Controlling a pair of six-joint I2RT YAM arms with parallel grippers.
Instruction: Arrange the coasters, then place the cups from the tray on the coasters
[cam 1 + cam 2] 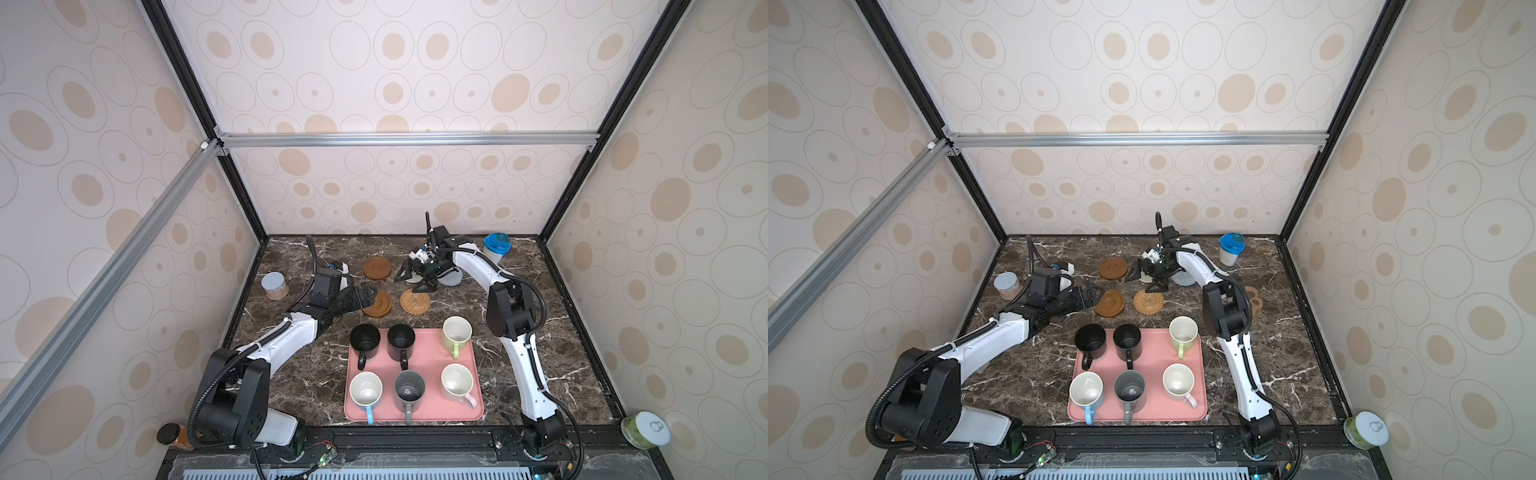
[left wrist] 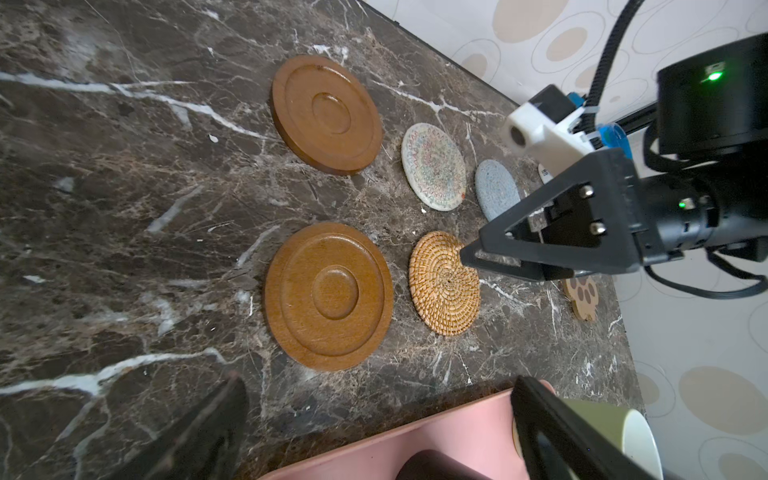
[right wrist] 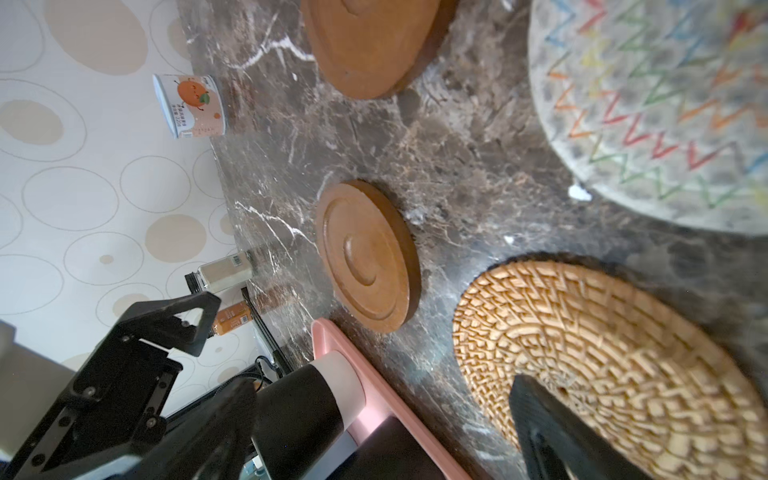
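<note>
The left gripper (image 1: 370, 297) has its fingers spread wide and holds nothing. The near brown coaster (image 1: 379, 306) lies flat just ahead of its fingertips, and the far brown coaster (image 1: 377, 269) lies beyond it, toward the back wall. The right gripper (image 1: 412, 281) is also spread and empty. It hangs over the gap between the whitish woven coaster (image 2: 433, 166) and the rattan coaster (image 1: 415, 302), with one fingertip above the rattan's edge. That fingertip does not touch the rattan.

The grey-blue coaster (image 2: 496, 195) sits just behind the right fingers, partly under the wrist. Five coasters form two tidy rows. The paw-shaped coaster (image 1: 1257, 303) is the odd one out. It lies well behind the right fingers, back beside that arm's elbow, and well apart from the rattan coaster.

If the paw-shaped coaster is to join the row, the right arm is clearly nearer. It would have to draw back and turn toward its own elbow, while the left fingers would have to cross the rattan coaster to reach it.

All six cups (image 1: 409, 390) stand on the tray (image 1: 426, 357), behind both sets of fingers, with their handles pointing away from the coasters. The black cups (image 1: 365, 338) are closest to the left fingers and one of them is closest to the right.
</note>
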